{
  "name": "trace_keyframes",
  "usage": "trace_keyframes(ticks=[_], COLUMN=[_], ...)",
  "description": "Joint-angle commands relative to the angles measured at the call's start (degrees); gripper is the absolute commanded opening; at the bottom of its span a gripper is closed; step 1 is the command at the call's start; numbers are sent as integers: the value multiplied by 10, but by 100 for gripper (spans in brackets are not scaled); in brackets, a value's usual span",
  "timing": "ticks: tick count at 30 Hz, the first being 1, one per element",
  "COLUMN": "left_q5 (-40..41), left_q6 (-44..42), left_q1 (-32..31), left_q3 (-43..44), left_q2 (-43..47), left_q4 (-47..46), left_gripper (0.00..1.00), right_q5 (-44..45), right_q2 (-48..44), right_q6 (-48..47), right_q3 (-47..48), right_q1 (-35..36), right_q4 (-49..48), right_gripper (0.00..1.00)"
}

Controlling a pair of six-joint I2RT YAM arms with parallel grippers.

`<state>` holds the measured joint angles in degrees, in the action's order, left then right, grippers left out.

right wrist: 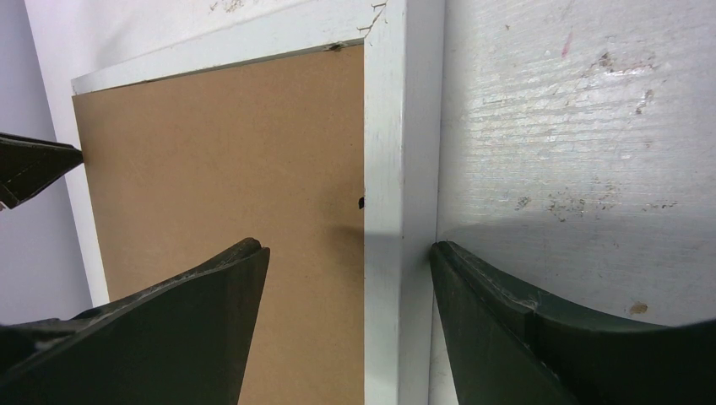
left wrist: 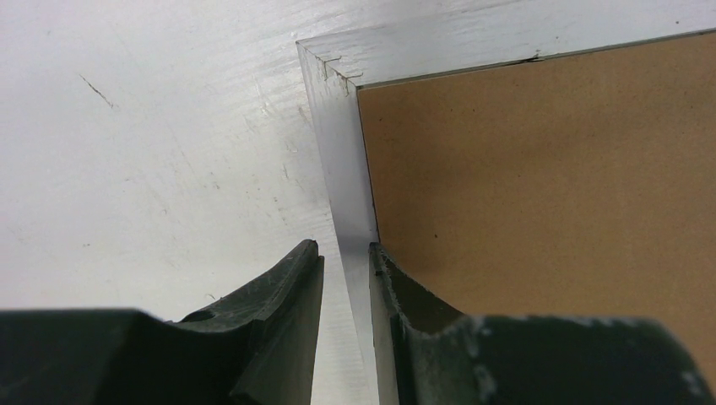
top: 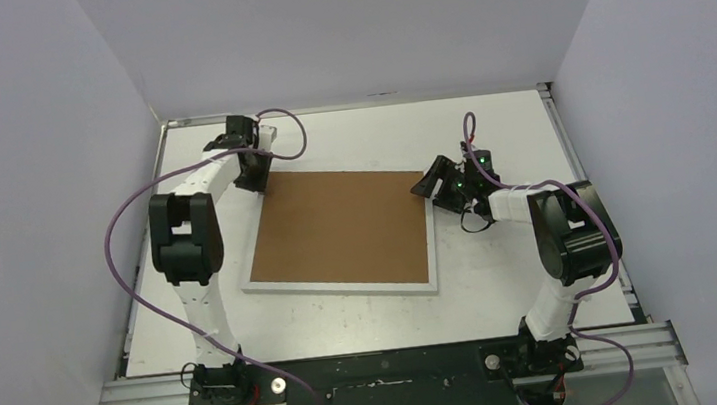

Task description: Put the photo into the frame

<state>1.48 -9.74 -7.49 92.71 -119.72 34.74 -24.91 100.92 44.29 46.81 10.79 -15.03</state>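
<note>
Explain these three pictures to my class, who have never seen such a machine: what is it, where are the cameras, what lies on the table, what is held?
A robot's left arm and right arm stand at the table's near edge. The wide picture looks down from above and behind them; the other two come from a camera on each wrist, so gripper fingers show below. On the table lies a white frame, back up, filled by a brown backing board. No photo shows. The left gripper sits narrowly astride the frame's left edge; its grip is unclear. The right gripper is open astride the opposite edge, holding nothing.
</note>
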Motion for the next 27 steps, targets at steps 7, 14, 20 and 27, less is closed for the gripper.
trace_keyframes(ticks=[7,14,20,27], left_q5=[-56,-115,-135,-99], left_q6=[-4,4,-4,-7], left_q1=[-16,-25,-45,-48], left_q3=[16,-13,-38,-81], left_q2=[10,18,31,32], left_q4=[-5,-26,-33,-48], left_gripper=[25,25,25,25], right_q5=[-23,-25,-26,-27], right_q2=[4,4,8,14], right_q6=[2,6,6,4], right_q3=[-10,-8,-9,-9], right_q1=[0,4,6,11], right_q4=[12,10,7,3], right_gripper=[72,72,72,72])
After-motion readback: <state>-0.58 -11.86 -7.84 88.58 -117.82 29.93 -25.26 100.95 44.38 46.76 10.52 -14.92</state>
